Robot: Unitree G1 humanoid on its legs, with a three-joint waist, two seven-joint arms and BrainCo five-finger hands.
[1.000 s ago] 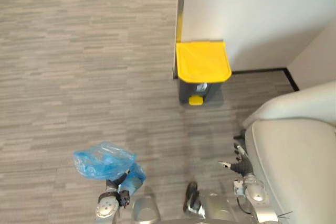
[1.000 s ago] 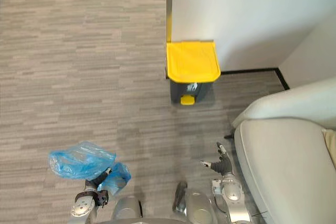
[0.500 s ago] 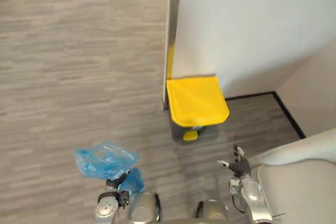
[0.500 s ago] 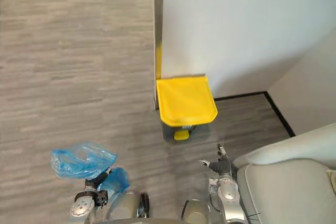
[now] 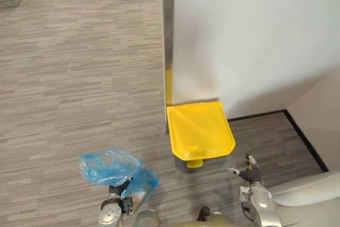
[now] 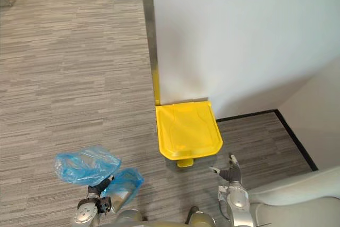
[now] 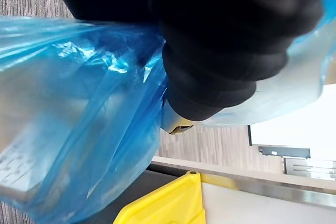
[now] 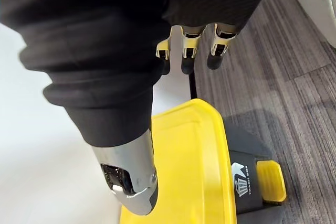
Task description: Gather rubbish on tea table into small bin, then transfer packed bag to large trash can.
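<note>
Gripping the blue rubbish bag by its neck, the left hand holds it at lower left. The right hand, fingers loosely spread, hangs lower right, near the closed yellow-lidded pedal bin.

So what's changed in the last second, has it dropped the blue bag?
No. The camera has moved: the robot has come closer to the yellow-lidded bin, and less of the sofa shows. The bin itself stands where it was, lid shut. The left hand still grips the blue bag, and the right hand stays open and empty.
</note>
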